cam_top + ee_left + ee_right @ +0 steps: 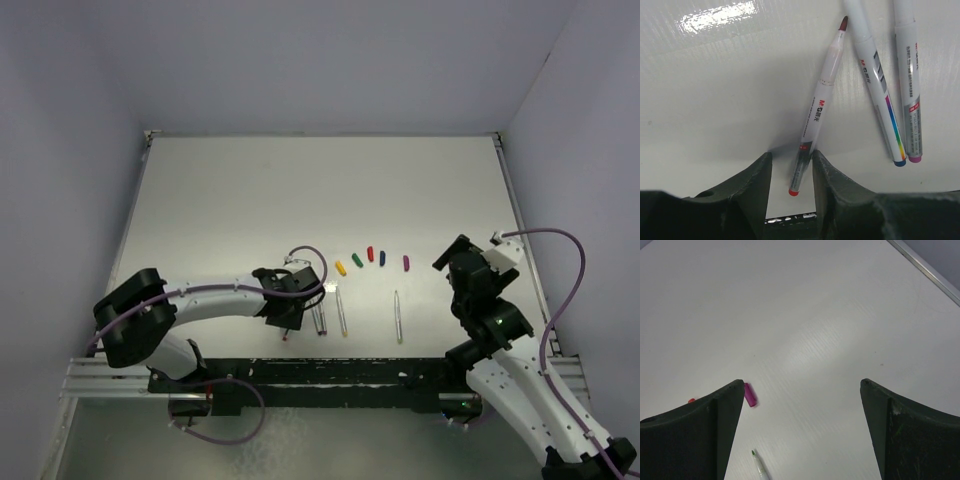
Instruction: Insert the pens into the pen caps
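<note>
The left gripper (791,159), released, is straddling the tail of the red pen (825,95) off-centre. Closing is risking flicking it into neighbouring pens (876,67) at two o'clock.

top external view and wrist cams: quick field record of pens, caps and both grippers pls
left gripper: open, fingers either side of the red pen near its back end
right gripper: open wide, empty, over the table by the purple cap
other pens: four loose on the table, green-tipped pen apart from the rest
caps: yellow cap, green cap, red cap, blue cap, purple cap, in an arc beyond the pens
progress: no pen capped yet
</note>
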`<state>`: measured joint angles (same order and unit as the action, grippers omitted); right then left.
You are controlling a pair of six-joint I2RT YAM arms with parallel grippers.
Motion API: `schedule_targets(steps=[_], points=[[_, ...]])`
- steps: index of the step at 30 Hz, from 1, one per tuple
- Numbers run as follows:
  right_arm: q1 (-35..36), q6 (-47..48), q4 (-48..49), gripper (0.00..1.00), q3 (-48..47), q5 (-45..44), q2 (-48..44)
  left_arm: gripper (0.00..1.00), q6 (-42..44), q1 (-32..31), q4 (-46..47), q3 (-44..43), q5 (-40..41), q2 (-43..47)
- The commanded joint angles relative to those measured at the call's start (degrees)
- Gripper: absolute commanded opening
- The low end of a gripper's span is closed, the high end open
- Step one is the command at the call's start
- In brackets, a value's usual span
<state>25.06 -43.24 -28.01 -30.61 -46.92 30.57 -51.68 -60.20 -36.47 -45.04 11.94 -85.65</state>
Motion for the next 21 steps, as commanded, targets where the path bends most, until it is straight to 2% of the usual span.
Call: schedule_targets(steps=[1,6,15,21], points=[[-0.1,-1.09,-0.47,1.0,-0.08,-0.56,-0.51,0.41,-0.12,-0.09,0.05,2.65,2.19,-3.94],[-0.1,-0.93,-0.4,1.0,-0.34,-0.24,-0.32,0.34,1.63,-0.09,1.99,2.3,1.38,-5.64],[-0.05,-0.7,-0.83,1.0,-0.91,-0.22,0.77,0.36,3.35,-0.09,1.84,0.74,0.83,-9.03],[-0.05,-0.56,-1.17,1.0,-1.29,-0.88,0.83,0.36,2.56,-0.08,-1.66,0.78,-0.66,-8.84]])
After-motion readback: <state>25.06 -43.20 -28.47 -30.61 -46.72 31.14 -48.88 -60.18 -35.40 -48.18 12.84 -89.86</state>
